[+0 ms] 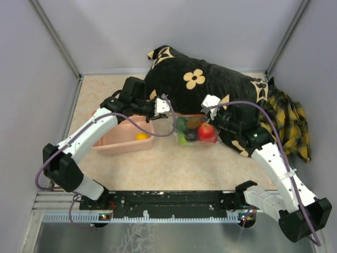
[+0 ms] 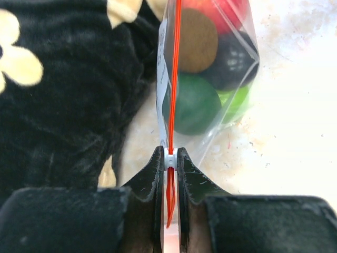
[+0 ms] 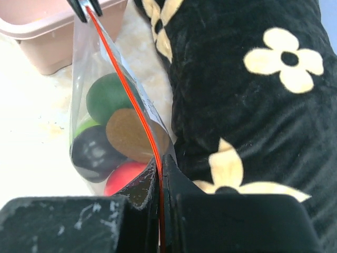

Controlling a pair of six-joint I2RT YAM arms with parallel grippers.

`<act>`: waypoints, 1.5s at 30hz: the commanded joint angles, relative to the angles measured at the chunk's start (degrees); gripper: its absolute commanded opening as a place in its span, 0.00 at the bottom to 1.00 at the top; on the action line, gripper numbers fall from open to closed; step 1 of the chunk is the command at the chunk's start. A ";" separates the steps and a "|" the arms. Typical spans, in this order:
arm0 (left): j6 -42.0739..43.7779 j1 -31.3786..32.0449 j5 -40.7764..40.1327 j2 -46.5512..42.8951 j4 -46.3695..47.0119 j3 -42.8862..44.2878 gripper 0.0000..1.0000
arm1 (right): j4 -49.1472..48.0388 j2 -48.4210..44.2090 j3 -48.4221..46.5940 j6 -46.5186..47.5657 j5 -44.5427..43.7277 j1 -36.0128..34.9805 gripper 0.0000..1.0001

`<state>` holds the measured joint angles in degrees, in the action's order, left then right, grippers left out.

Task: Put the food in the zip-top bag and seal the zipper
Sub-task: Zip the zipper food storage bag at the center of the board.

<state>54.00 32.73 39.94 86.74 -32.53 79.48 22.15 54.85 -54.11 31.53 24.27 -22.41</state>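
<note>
The clear zip-top bag (image 1: 192, 132) stands on the table between my grippers, holding several toy foods: red (image 1: 206, 131), green (image 2: 195, 103), brown (image 2: 197, 39) and dark purple (image 3: 95, 153). Its red-orange zipper (image 2: 175, 79) runs straight along the top edge and also shows in the right wrist view (image 3: 126, 89). My left gripper (image 2: 170, 158) is shut on the white slider at the zipper's left end (image 1: 170, 116). My right gripper (image 3: 161, 164) is shut on the zipper's right end (image 1: 207, 118). A yellow-orange toy (image 1: 141, 136) lies in the pink tub.
The pink tub (image 1: 113, 141) stands left of the bag, close to my left arm. A black cushion with cream flowers (image 1: 210, 84) lies right behind the bag. A yellow plaid cloth (image 1: 292, 124) lies at the right. Grey walls enclose the table.
</note>
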 commanded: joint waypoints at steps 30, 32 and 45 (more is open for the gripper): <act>-4.90 -8.46 0.95 -7.15 9.25 -10.75 0.11 | -8.88 -3.70 2.50 -5.72 1.86 5.94 0.18; -4.35 -8.39 1.62 -8.25 9.82 -11.50 0.12 | -9.94 -5.63 3.31 -6.56 1.26 5.89 0.34; -11.23 -8.43 1.69 -19.12 10.29 -17.92 0.53 | -19.84 -12.13 5.47 -23.26 -26.63 5.89 0.74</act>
<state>47.40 24.58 41.98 71.70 -23.94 63.26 7.57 43.86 -47.72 16.32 14.48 -17.06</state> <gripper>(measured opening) 0.448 0.729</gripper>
